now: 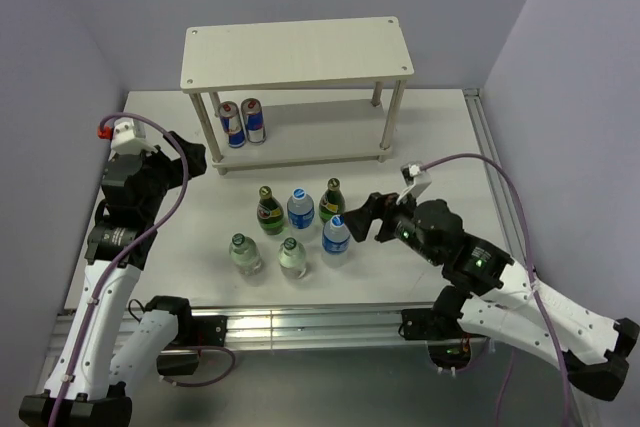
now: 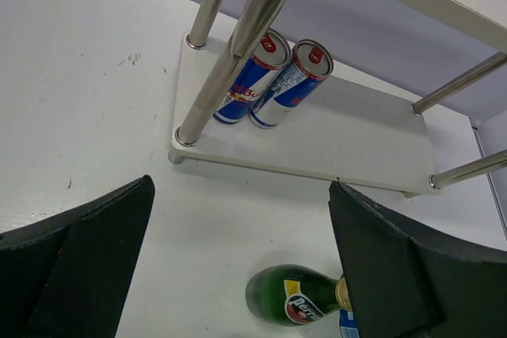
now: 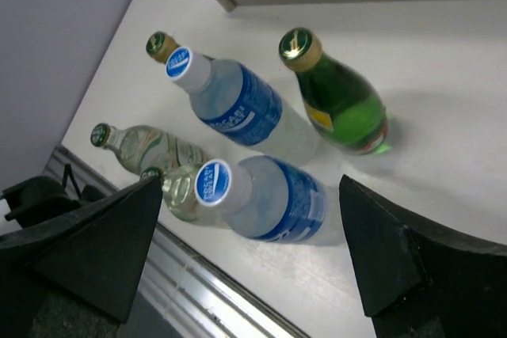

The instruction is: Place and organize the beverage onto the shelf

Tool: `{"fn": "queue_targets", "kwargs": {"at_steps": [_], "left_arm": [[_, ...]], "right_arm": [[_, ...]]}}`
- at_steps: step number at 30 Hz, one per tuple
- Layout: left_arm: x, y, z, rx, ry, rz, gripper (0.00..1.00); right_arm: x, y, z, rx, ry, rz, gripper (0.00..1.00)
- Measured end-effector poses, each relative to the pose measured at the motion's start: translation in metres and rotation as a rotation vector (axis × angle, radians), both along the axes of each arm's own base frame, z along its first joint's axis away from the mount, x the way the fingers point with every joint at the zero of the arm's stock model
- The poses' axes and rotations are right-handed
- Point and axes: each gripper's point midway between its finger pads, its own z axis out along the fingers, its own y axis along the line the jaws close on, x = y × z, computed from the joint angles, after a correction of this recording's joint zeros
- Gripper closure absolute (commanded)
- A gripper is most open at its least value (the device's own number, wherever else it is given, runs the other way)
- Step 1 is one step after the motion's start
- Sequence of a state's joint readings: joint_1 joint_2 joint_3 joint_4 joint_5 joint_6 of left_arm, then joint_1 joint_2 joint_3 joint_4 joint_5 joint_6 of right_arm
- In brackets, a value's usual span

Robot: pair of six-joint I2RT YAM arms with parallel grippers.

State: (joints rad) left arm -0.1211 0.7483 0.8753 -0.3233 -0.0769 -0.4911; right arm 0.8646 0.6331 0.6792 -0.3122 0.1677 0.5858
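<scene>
The shelf (image 1: 297, 52) stands at the back of the table. Two Red Bull cans (image 1: 243, 123) stand on the left of its lower board (image 2: 356, 140); they also show in the left wrist view (image 2: 269, 81). Several bottles stand in front of it: two green (image 1: 268, 211) (image 1: 331, 200), two blue-labelled (image 1: 301, 208) (image 1: 336, 235), two clear (image 1: 243, 253) (image 1: 292, 257). My left gripper (image 1: 190, 159) is open and empty near the shelf's left front leg. My right gripper (image 1: 362, 217) is open just right of the nearer blue-labelled bottle (image 3: 269, 199), which shows between its fingers.
The shelf's top board holds nothing. Metal legs (image 2: 238, 45) stand close ahead of the left gripper (image 2: 240, 184), and a green bottle (image 2: 293, 294) stands below it. The aluminium table rail (image 1: 310, 322) runs along the near edge. Walls close in at back and right.
</scene>
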Motion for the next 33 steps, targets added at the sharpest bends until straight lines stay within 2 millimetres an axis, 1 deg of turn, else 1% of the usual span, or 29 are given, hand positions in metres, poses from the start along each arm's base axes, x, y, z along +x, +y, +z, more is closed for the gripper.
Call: {"fn": "queue_targets", "kwargs": {"at_steps": [5,10,12,14,16,17,19,23,27,30,33], "left_arm": [[0.0,0.002,0.0,0.001,0.0,0.006,0.01],[0.0,0.004,0.0,0.001,0.001,0.014,0.01],[0.001,0.005,0.0,0.001,0.001,0.017,0.01],[0.001,0.006,0.0,0.001,0.001,0.02,0.01],[0.001,0.006,0.0,0.001,0.001,0.022,0.01],[0.001,0.007,0.0,0.001,0.0,0.023,0.01],[0.001,0.007,0.0,0.001,0.0,0.025,0.01],[0.0,0.007,0.001,0.001,-0.003,0.025,0.01],[-0.001,0.007,0.002,0.001,-0.007,0.025,0.01],[-0.002,0.008,0.003,0.0,-0.009,0.025,0.01],[-0.002,0.008,0.003,0.0,-0.011,0.025,0.01]], "right_arm": [[-0.031,0.007,-0.02,-0.013,0.051,0.007,0.0],[-0.052,0.014,-0.035,-0.046,0.076,-0.024,0.0],[-0.059,0.021,-0.047,-0.091,0.082,-0.026,0.0],[-0.067,0.029,-0.066,-0.162,0.089,-0.036,0.0],[-0.07,0.033,-0.081,-0.219,0.092,-0.052,0.0],[-0.07,0.035,-0.09,-0.249,0.093,-0.065,0.0],[-0.067,0.035,-0.101,-0.273,0.088,-0.095,0.0],[-0.059,0.035,-0.105,-0.271,0.055,-0.148,0.0],[-0.05,0.041,-0.107,-0.277,0.016,-0.192,0.0],[-0.043,0.045,-0.115,-0.287,-0.011,-0.214,0.0],[-0.034,0.043,-0.124,-0.306,-0.032,-0.248,0.0]]}}
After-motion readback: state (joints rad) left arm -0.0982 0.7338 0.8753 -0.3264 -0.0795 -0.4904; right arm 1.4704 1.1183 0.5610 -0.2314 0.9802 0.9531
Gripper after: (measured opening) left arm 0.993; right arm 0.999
